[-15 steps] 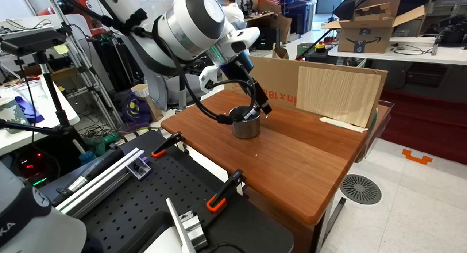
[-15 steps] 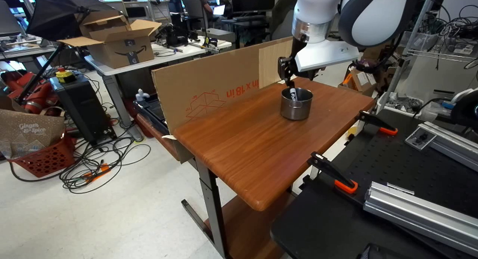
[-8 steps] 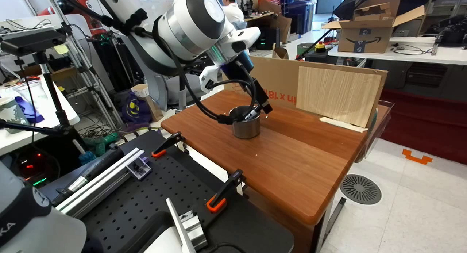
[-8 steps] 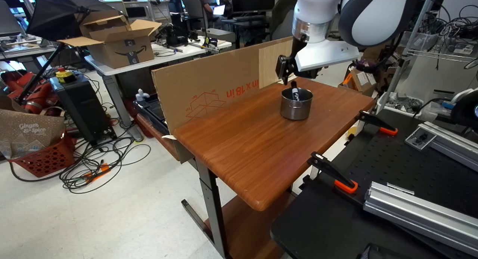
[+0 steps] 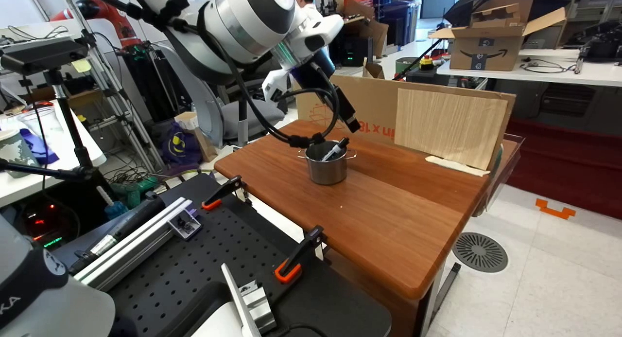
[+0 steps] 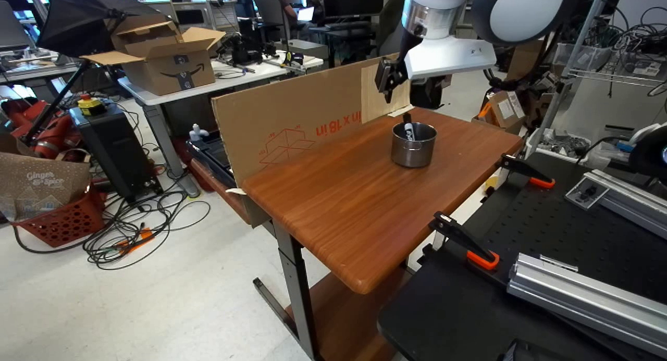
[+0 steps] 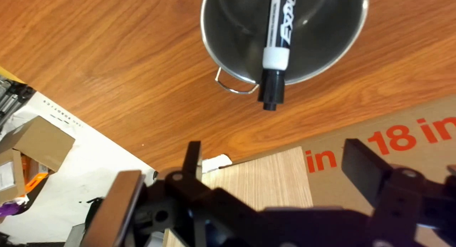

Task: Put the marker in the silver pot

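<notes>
The marker (image 7: 276, 49) leans inside the silver pot (image 5: 328, 173), its long axis slanting up over the rim, cap end toward the gripper (image 7: 273, 154), whose spread fingers hang above and apart, holding nothing. Compared with a second ago, the fingertips are off the cap and higher; likely only withdrawal remains.

Wrist view: silver pot (image 7: 237, 40), marker (image 7: 277, 51) cut by top edge. Both exterior views: marker's lower end hidden.
</notes>
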